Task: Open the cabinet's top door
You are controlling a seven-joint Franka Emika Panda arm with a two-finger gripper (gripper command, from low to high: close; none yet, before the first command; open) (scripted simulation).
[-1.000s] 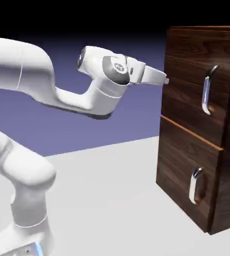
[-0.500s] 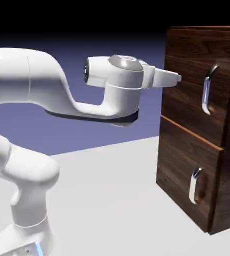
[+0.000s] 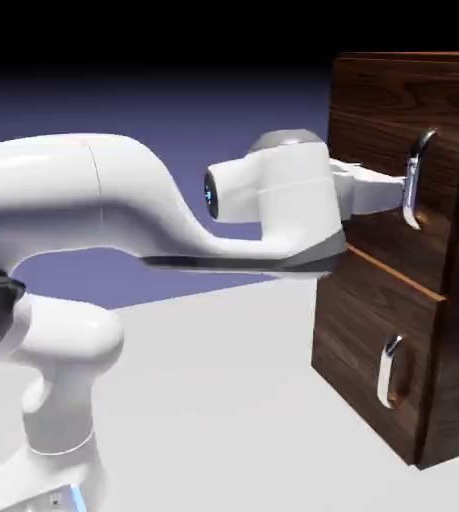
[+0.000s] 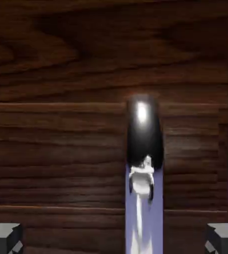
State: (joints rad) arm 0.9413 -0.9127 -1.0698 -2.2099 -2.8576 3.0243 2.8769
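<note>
The gripper (image 3: 398, 187) reaches level toward the cabinet (image 3: 373, 290), jaws spread wide and holding nothing, its tips at the chrome handle (image 3: 413, 180) of the closed top door (image 3: 373, 150). In the hand view, the handle (image 4: 144, 168) stands between the fingertips (image 4: 2, 237), untouched.

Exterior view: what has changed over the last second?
The white arm's two-finger gripper moved right, from beside the dark walnut cabinet to the curved chrome handle of its top door, jaws open around it without gripping. Both doors remain shut; the lower handle is untouched.
</note>
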